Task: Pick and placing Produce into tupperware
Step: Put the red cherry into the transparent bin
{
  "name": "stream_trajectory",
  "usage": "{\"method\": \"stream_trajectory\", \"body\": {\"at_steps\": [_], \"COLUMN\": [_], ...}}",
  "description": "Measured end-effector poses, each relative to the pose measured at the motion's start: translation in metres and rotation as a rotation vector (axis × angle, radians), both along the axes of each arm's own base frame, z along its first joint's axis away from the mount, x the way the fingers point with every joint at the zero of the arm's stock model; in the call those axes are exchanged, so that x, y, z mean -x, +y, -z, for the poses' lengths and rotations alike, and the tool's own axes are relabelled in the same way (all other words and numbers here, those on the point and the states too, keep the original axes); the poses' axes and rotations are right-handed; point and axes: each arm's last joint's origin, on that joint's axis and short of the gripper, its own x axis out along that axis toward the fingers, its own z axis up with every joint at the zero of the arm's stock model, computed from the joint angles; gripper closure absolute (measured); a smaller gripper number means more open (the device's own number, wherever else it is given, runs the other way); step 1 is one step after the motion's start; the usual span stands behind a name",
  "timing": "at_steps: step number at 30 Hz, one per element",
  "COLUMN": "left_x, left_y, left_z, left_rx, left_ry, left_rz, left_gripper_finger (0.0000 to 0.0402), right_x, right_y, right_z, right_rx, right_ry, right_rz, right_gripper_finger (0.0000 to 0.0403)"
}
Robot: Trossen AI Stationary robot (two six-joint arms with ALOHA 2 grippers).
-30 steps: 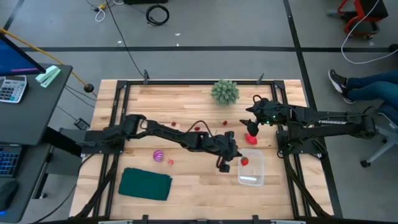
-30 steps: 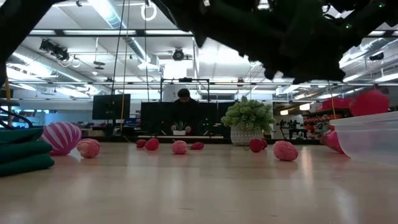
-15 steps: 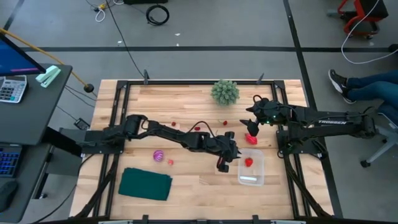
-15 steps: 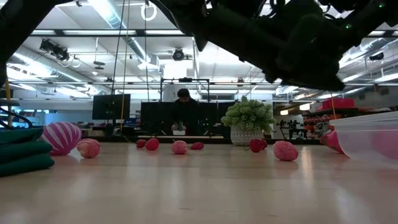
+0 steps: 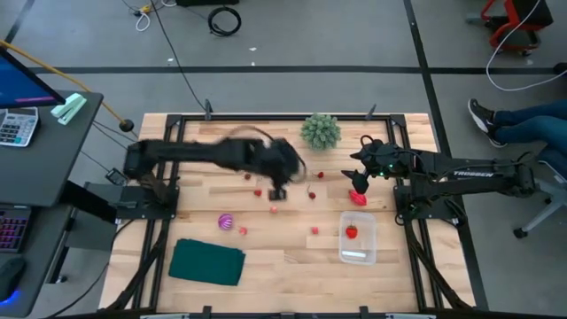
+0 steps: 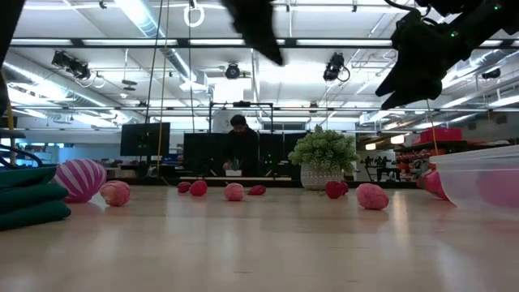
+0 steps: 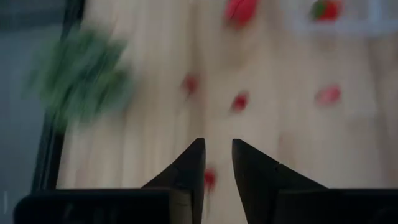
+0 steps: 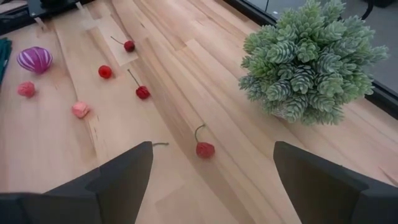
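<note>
On the wooden table [image 5: 195,133], the left gripper [image 5: 277,192] hangs over scattered red produce [image 5: 274,210], a strawberry [image 5: 352,232] lies in the clear tupperware [image 5: 358,251], and the right gripper [image 5: 357,168] waits near the green plant [image 5: 320,130].

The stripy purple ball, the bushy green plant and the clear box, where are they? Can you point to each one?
purple-striped ball [image 5: 226,221], high view, middle of the ball.
green plant [image 8: 309,59], right wrist view, middle of its leaves.
clear tub [image 5: 358,256], high view, bare floor near its front end.
</note>
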Motion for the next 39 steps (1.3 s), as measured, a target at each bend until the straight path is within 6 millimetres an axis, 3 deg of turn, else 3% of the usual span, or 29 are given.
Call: {"method": "stream_trajectory", "body": {"at_steps": [2,5,12,17,23,32,39], "left_x": [0.023,0.050,0.094,0.104,0.108,0.121,0.122], "left_y": [0.012,0.019,0.018,0.018,0.017,0.028,0.042], "left_z": [-0.005,0.004,0.072,0.111,0.139,0.157,0.159], "left_rx": [0.045,0.089,0.097,0.074,0.045,-0.011,-0.006], "left_ry": [0.067,0.135,0.298,0.338,0.306,0.348,0.318], "left_rz": [-0.095,-0.189,-0.214,-0.173,-0.125,-0.195,-0.252], "left_gripper_finger": [0.0319,0.0317,0.0303,0.0293,0.0274,0.0236,0.0229], "right_x": [0.000,0.000,0.000,0.000,0.000,0.000,0.000], "right_y": [0.000,0.000,0.000,0.000,0.000,0.000,0.000], "right_z": [0.000,0.000,0.000,0.000,0.000,0.000,0.000], "right_rx": [0.000,0.000,0.000,0.000,0.000,0.001,0.001], "right_ry": [0.000,0.000,0.000,0.000,0.000,0.000,0.000], "right_rz": [-0.001,-0.001,0.000,0.000,0.000,0.000,0.000], "right_gripper_finger": [0.0059,0.0059,0.0059,0.0059,0.0059,0.0059,0.0059]}}
